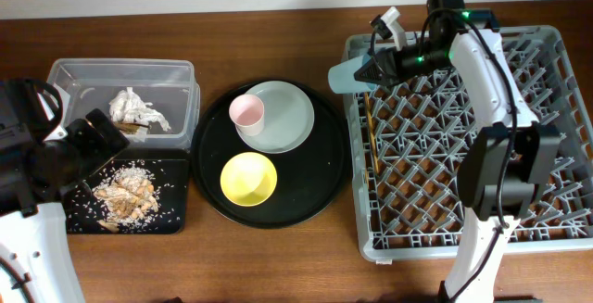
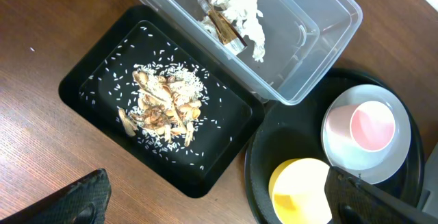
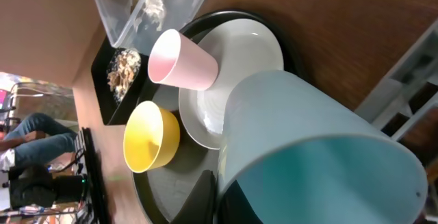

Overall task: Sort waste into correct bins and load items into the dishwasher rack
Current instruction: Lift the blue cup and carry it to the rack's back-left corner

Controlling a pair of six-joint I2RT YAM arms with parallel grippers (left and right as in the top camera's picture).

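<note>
My right gripper (image 1: pixel 363 69) is shut on the light blue cup (image 1: pixel 345 75), held on its side over the left edge of the grey dishwasher rack (image 1: pixel 556 136); the cup fills the right wrist view (image 3: pixel 321 148). The pink cup (image 1: pixel 246 112) stands on the pale plate (image 1: pixel 287 118) beside the yellow bowl (image 1: pixel 248 178). Wooden chopsticks (image 1: pixel 371 127) lie in the rack. The white tissue (image 1: pixel 137 108) and gold-brown wrapper (image 2: pixel 222 27) lie in the clear tub (image 1: pixel 176 76). Food scraps (image 1: pixel 123 192) lie in the shallow black tray (image 1: pixel 171 215). My left gripper (image 2: pixel 219 200) is open and empty above the table, near that tray.
The large round black tray (image 1: pixel 324 183) holds the plate and bowl between the bins and the rack. The right arm's base stands at the table's near edge, in front of the rack. Bare wooden table runs along the front edge (image 1: pixel 278 266).
</note>
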